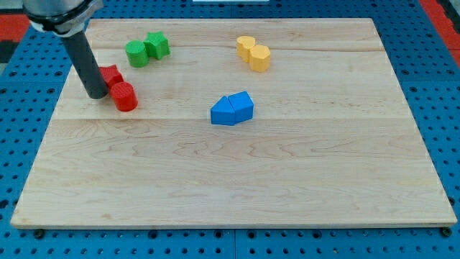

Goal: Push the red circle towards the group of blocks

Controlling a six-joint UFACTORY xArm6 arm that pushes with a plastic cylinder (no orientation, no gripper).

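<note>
The red circle (124,96) lies on the wooden board (237,180) at the view's upper left. A second red block (111,74), shape unclear, touches it on its upper left. My tip (96,94) stands just left of the red circle and below-left of the other red block, close to or touching both. A green circle (136,53) and a green block (157,45) sit together above. Two blue blocks (232,108) sit together near the middle. Two yellow blocks (254,52) sit together at the view's top, right of centre.
The board lies on a blue pegboard surface (445,86). The arm's dark body (57,13) fills the view's top left corner above the rod.
</note>
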